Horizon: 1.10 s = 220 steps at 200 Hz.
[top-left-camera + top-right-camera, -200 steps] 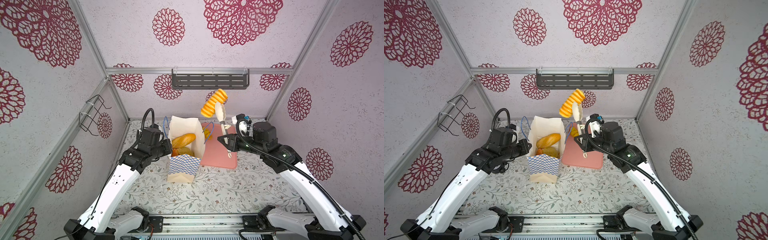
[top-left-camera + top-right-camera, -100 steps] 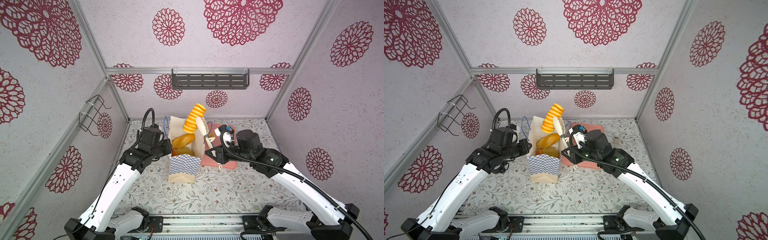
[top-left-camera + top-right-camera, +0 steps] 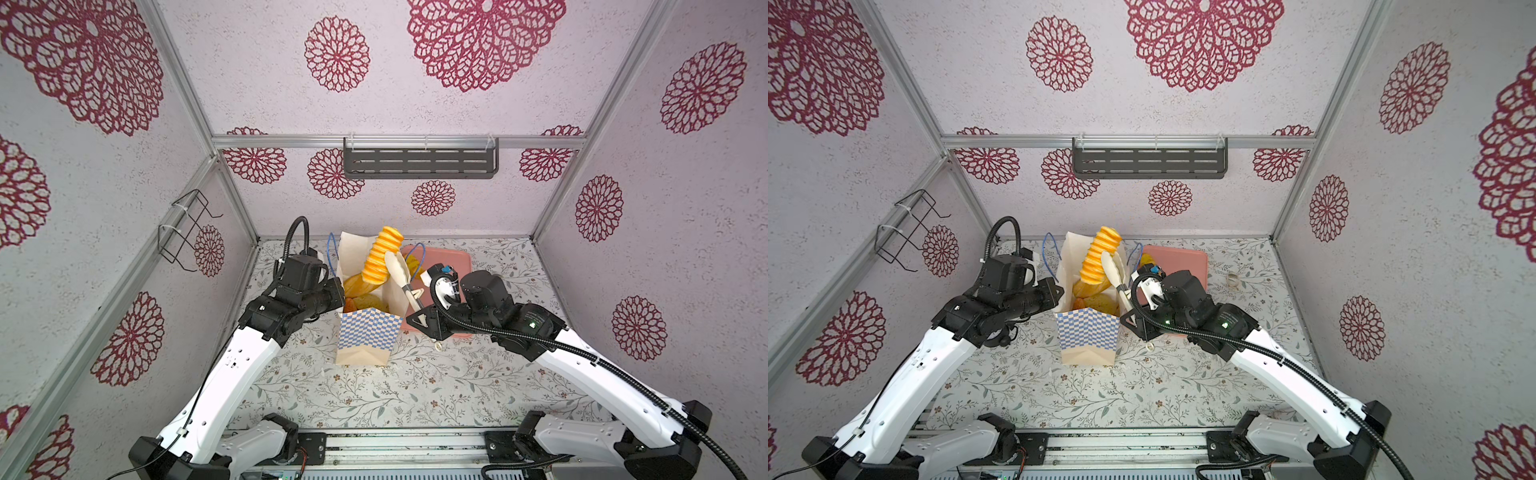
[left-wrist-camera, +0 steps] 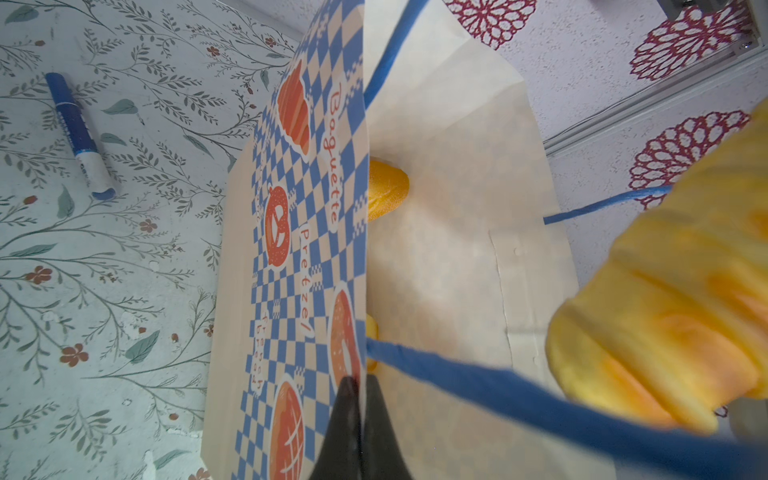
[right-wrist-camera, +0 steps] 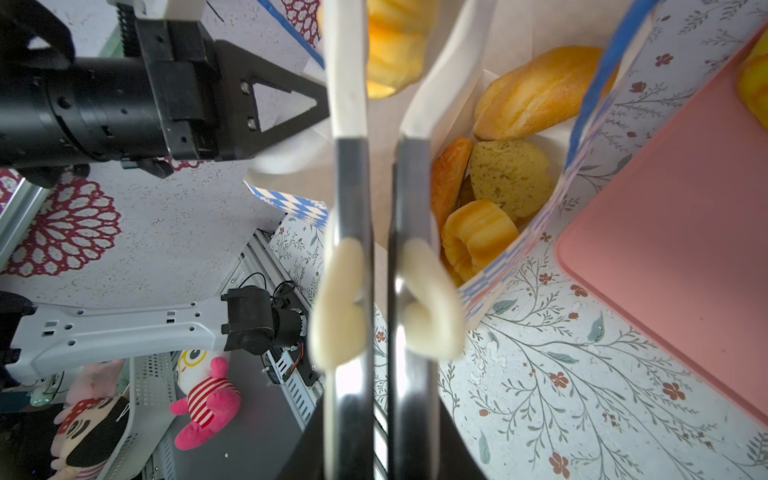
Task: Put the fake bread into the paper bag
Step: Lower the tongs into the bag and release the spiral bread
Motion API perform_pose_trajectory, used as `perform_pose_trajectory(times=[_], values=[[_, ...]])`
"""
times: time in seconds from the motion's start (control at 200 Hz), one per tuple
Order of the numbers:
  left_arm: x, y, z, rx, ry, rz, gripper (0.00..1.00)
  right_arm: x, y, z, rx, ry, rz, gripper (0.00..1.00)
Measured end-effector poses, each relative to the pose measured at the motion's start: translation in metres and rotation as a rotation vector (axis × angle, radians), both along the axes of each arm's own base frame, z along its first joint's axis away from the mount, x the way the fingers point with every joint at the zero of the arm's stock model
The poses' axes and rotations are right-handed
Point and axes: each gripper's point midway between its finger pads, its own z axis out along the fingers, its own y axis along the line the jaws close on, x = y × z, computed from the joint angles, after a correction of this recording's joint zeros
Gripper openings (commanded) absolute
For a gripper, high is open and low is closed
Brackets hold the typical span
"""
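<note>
The paper bag (image 3: 365, 336) (image 3: 1086, 332) stands upright with its mouth open. My left gripper (image 3: 340, 297) (image 3: 1059, 293) (image 4: 360, 399) is shut on the rim of its checkered side (image 4: 299, 249). My right gripper (image 3: 417, 309) (image 3: 1128, 318) (image 5: 374, 436) is shut on white tongs (image 3: 399, 274) (image 5: 353, 187). The tongs pinch a ridged fake bread roll (image 3: 380, 257) (image 3: 1098, 259) (image 4: 673, 299) over the bag's mouth. Inside the bag lie a long loaf (image 5: 536, 95), a green-speckled slice (image 5: 511, 174) and a ridged bun (image 5: 478, 232). One more bread (image 3: 413, 264) (image 5: 754, 79) lies on the pink tray (image 3: 449, 257) (image 3: 1183, 262).
The pink tray lies just right of the bag, behind my right wrist. A blue marker (image 4: 79, 133) lies on the floral mat left of the bag. A small ring-shaped object (image 3: 1232, 280) sits right of the tray. A grey shelf (image 3: 419, 162) hangs on the back wall.
My right arm has swung left from over the tray, carrying the tongs and roll to the bag's mouth and lower. The left arm and bag have not moved.
</note>
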Motion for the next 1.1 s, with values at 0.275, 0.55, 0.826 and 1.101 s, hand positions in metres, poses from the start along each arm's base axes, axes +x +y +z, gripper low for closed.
perform_pose_trajectory(times=[0.275,0.55,0.826,1.101], values=[[0.000,0.000,0.000,0.000,0.000,0.001,0.00,-0.006,0.004,-0.003,-0.012,0.003,0.017,0.00],[0.000,0.000,0.000,-0.001,0.000,0.000,0.00,-0.002,0.007,-0.014,-0.040,0.019,0.011,0.00],[0.000,0.000,0.000,-0.001,0.001,0.000,0.00,-0.002,0.008,-0.014,-0.042,0.016,0.009,0.10],[0.000,0.000,0.000,-0.001,0.001,0.000,0.00,0.000,0.006,-0.015,-0.050,0.009,-0.005,0.23]])
